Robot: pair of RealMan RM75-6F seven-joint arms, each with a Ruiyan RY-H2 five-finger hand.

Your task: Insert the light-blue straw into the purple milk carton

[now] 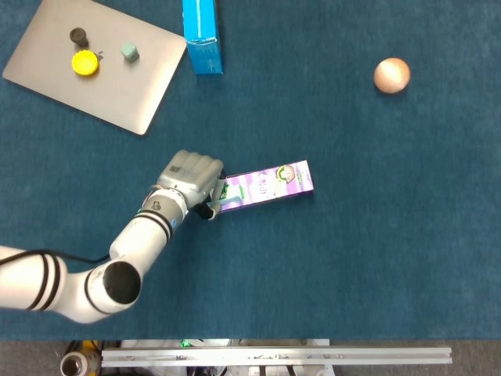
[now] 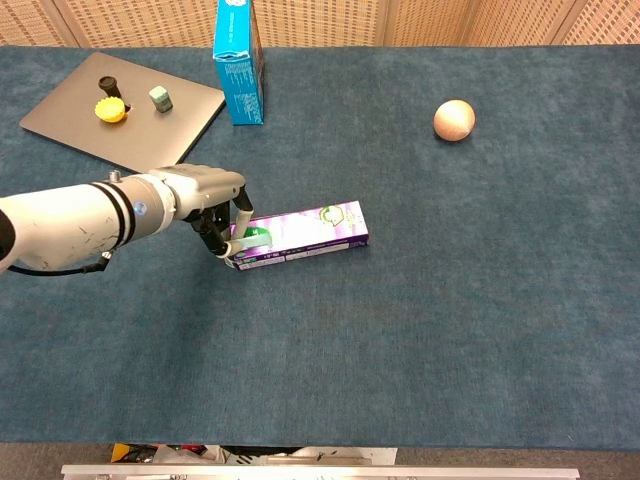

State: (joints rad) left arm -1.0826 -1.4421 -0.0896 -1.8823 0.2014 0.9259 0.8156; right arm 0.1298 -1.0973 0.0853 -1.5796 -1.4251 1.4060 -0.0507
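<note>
Head view: I see my left hand (image 1: 192, 176), silver-grey with fingers curled in, pressed against the open left end of the purple cardboard milk carton (image 1: 264, 185) lying on its side on the dark teal cloth-covered table (image 1: 352, 235).
Left hand: the fingers are closed around the light-blue plastic straw (image 2: 237, 243); in the chest view the pale-blue straw reaches from the fingertips out over the carton's printed face, so I hold the straw by its rear end.
Straw: its forward part is in plain view above the carton's printed face, not inside the opening.
Milk carton: flat on the table near the centre, long axis running left to right and slightly tilted, its open end touching my hand, its printed face up.
Left arm: the white forearm (image 2: 70, 217) with black bands reaches in from the left edge in the chest view.
Right hand: neither camera shows it.
Far left corner: a closed silver laptop (image 1: 117, 86) carries a yellow round cap (image 1: 84, 63), a small dark knob (image 1: 78, 36) and a small grey-green block (image 1: 129, 52).
Beside the laptop: an upright blue cardboard box (image 1: 201, 35) stands just to its right.
Far right: a tan wooden ball (image 1: 391, 75) sits well apart from the carton.
</note>
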